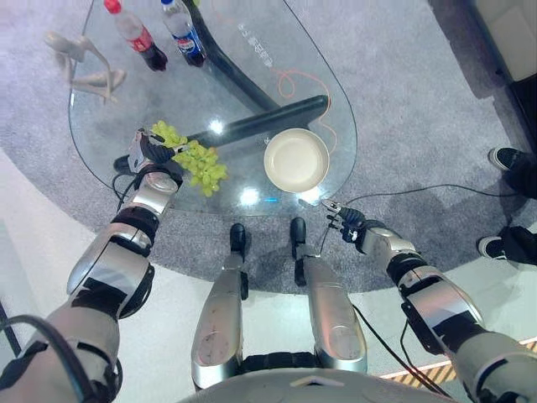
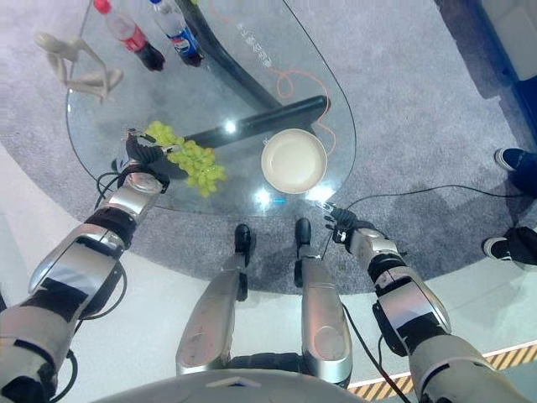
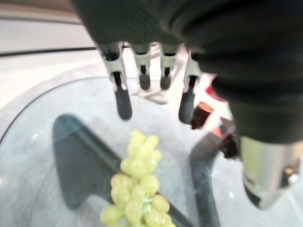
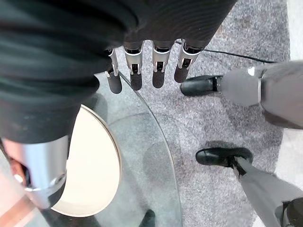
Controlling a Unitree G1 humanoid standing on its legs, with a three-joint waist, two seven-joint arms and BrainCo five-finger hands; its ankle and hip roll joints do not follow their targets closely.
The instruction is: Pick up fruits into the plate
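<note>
1. Fingers [image 3: 124,101] of left hand [image 1: 149,153] hung straight and loose above the grapes [image 1: 195,159], gripping nothing
2. Lay at centre-left of the left eye view on the glass table [image 1: 109,126], well apart from the plate [image 1: 296,159] at centre
3. Hovered at the table's near edge, lower right of the plate: right hand [image 1: 348,222], fingers [image 4: 161,75] straight, empty
4. Stood at upper left, clear of the work: two bottles [image 1: 159,34] and a pale figurine [image 1: 84,63]
5. Likely risks: bunch sliding on slick glass under a shallow close, or loose grapes tearing off if pinched by a few berries only
</note>
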